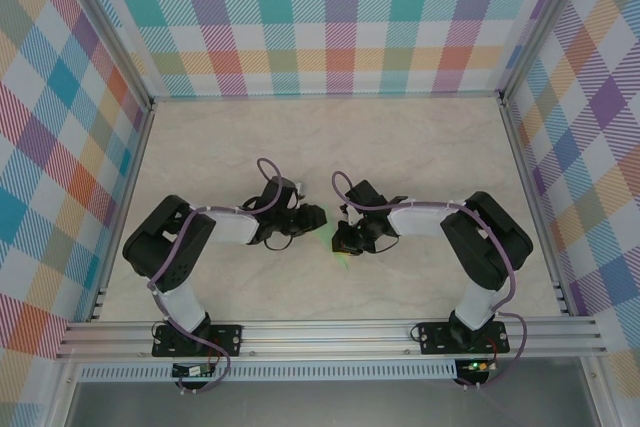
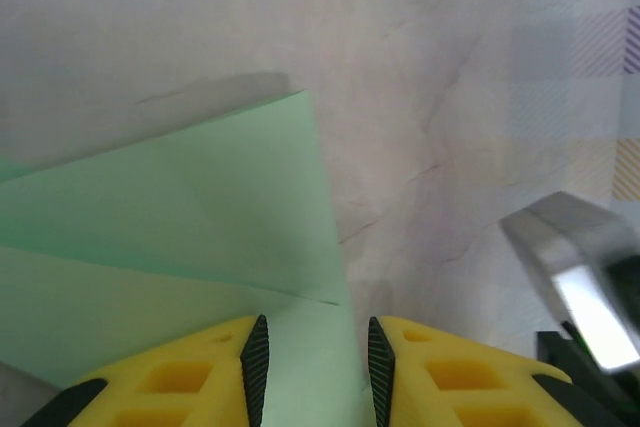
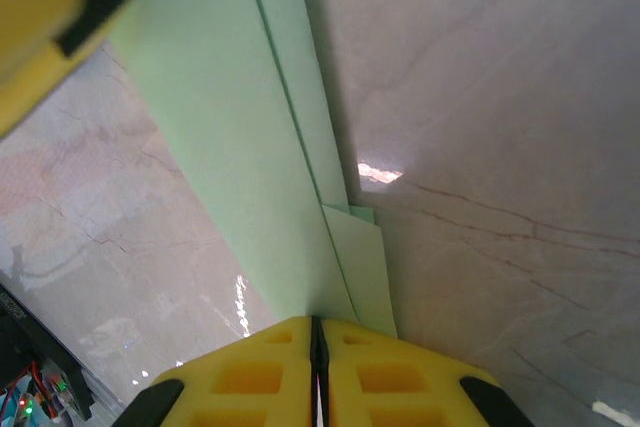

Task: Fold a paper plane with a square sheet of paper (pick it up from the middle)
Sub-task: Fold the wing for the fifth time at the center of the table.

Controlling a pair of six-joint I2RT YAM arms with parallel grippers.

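We find the paper plane (image 1: 335, 240) near the middle of the table (image 1: 420, 137), a light green folded sheet lying between the two grippers. In the right wrist view its layered flaps (image 3: 230, 127) run away from the right gripper (image 3: 316, 332), whose yellow jaws are pressed together on the paper's near end. The left gripper (image 2: 315, 337) stands with its jaws partly apart, and the green paper (image 2: 200, 207) shows through the gap between them. From above, both arms bend inward and their grippers almost meet over the plane. Plaid walls (image 1: 330, 17) enclose the table on three sides.
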